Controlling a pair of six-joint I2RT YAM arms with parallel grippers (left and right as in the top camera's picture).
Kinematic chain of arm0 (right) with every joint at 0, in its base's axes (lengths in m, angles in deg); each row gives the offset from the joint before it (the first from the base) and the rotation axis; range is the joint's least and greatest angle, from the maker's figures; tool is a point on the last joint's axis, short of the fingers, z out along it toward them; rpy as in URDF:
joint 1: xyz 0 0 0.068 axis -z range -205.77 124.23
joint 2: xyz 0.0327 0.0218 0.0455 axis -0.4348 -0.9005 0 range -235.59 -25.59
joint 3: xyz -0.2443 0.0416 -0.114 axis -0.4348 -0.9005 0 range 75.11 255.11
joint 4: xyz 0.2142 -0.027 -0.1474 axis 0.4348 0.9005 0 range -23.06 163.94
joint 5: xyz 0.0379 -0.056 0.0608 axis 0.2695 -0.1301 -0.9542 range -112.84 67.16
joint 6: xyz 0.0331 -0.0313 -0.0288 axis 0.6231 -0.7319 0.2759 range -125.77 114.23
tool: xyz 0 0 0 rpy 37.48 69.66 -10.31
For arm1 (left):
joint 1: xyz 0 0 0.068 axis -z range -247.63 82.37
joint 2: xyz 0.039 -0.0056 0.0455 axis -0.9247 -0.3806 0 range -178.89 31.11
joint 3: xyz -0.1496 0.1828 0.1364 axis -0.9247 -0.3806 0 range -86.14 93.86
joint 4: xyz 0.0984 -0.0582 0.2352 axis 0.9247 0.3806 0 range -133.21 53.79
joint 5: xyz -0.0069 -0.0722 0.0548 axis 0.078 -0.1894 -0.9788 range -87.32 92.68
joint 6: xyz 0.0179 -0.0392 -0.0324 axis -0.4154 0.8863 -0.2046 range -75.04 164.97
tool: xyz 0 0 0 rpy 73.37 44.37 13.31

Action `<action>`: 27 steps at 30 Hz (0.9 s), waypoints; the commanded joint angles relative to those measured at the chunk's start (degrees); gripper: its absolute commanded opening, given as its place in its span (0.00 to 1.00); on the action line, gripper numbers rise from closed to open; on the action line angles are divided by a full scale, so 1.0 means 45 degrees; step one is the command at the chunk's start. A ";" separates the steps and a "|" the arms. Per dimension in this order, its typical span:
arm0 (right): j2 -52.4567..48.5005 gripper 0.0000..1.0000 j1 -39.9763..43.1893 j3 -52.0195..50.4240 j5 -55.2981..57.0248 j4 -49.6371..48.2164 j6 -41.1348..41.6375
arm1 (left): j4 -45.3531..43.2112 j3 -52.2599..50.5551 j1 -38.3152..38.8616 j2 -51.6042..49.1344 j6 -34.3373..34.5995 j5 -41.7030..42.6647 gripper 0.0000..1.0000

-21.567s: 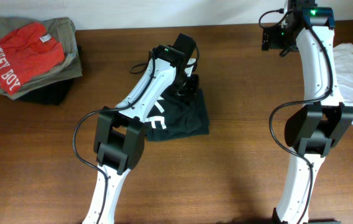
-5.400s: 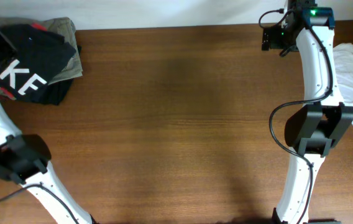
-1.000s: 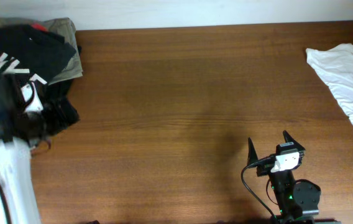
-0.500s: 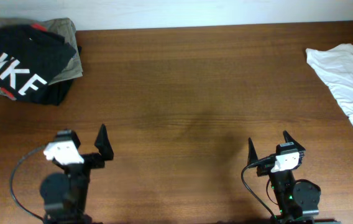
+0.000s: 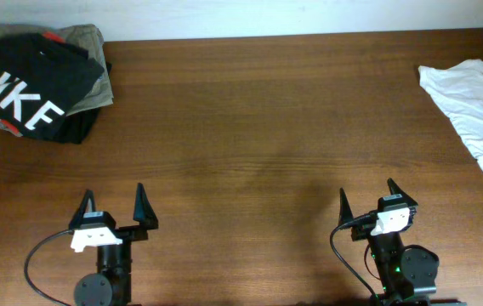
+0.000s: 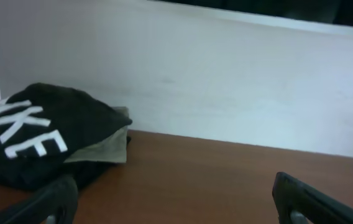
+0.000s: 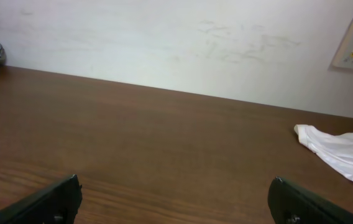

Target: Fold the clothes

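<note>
Black NIKE T-shirt [image 5: 33, 81] lies folded atop the corner clothes pile [image 5: 84, 51] — left pincer [image 5: 112, 204] and right pincer [image 5: 366, 191] both released, empty.

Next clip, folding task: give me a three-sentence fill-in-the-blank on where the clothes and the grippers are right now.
The black T-shirt lies on top of a pile at the far ____ corner of the table. The left gripper and right gripper both stand ____, holding nothing. The loose garment at the right edge is ____ in colour.
Missing words: left; open; white.
</note>
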 commanded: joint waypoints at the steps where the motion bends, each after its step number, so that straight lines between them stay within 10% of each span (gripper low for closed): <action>1: 0.0087 0.99 -0.0073 -0.0063 0.0068 0.0087 0.0151 | 0.0223 -0.0117 0.0461 0.0126 -0.2798 0.1005 0.99; 27: 0.0087 0.99 -0.0073 -0.0063 0.0068 0.0087 0.0151 | 0.2487 -0.0112 0.0476 0.0112 -0.3293 0.0869 0.99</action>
